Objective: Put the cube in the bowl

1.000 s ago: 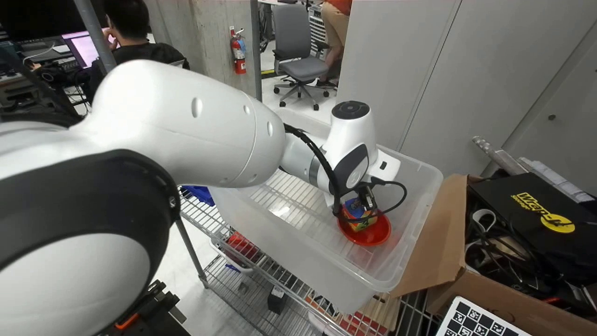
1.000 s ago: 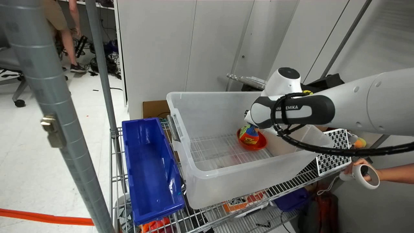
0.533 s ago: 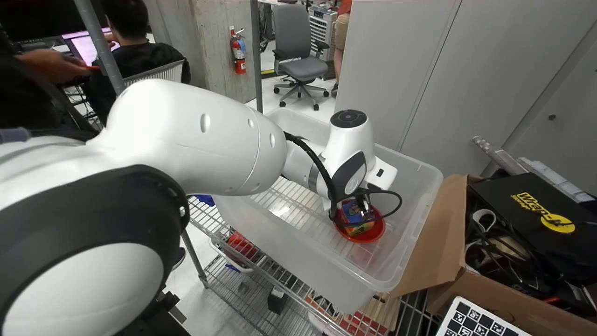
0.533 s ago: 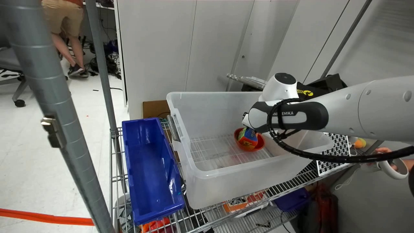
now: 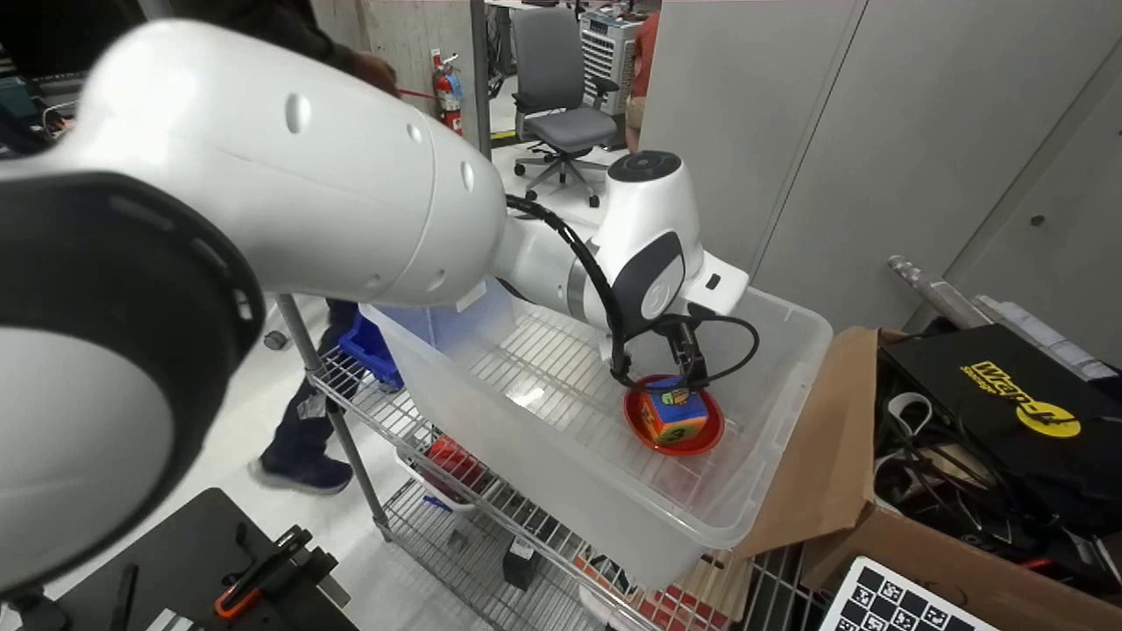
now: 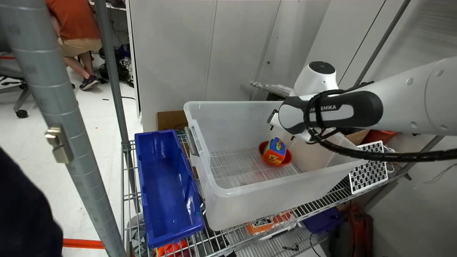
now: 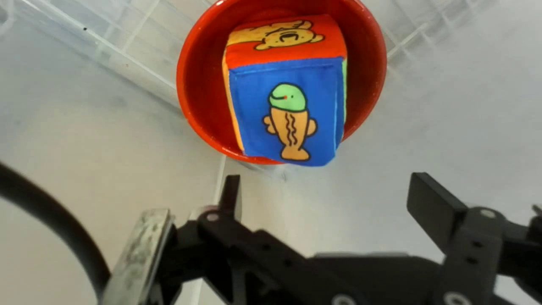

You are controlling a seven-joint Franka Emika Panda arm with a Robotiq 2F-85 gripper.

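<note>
Cube (image 7: 286,93) sits in the bowl (image 7: 200,84), hiding much of its inside.

A blue tray (image 6: 166,192) stands beside a translucent bin (image 6: 264,201). A cardboard box (image 5: 828,456) holds cables (image 5: 964,480). Farther off stands a grey chair (image 5: 568,124).

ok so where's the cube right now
The cube is in the red bowl, inside the translucent bin. In the wrist view it shows at top centre, with the open gripper lower in the picture, not touching it.
</note>
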